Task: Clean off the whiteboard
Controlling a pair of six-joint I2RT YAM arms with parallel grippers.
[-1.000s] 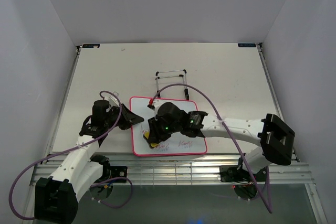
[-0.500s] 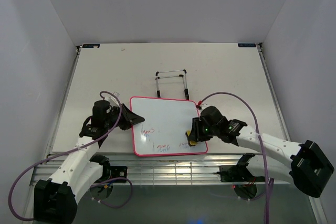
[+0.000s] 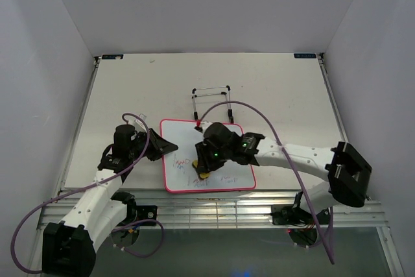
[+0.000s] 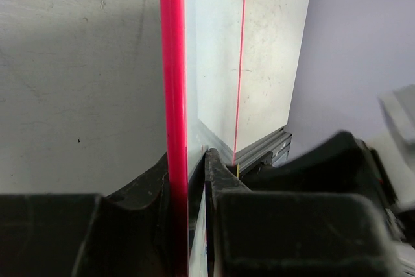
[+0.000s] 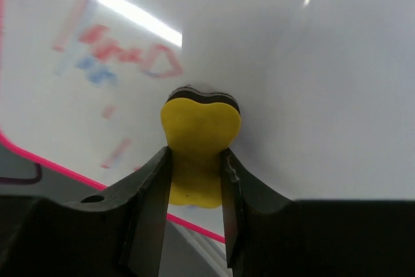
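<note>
1. Two sides of the whiteboard (image 3: 224,139) have wide bare table (image 3: 123,95) next to them, at the left and at the right.
2. Its near edge lies close to the front edge of the table. A black wire stand (image 3: 212,100) stands just behind its far edge.
3. The left gripper (image 4: 187,167) is closed on the pink-red frame at the left edge of the board.
4. The right gripper (image 5: 194,160) is closed tightly on a yellow eraser (image 5: 200,131), which presses on the near-middle part of the board.
5. The board is tilted, its left edge held up. Its far half is clean white, and red and blue scribbles (image 5: 126,56) are in the near-left part.
</note>
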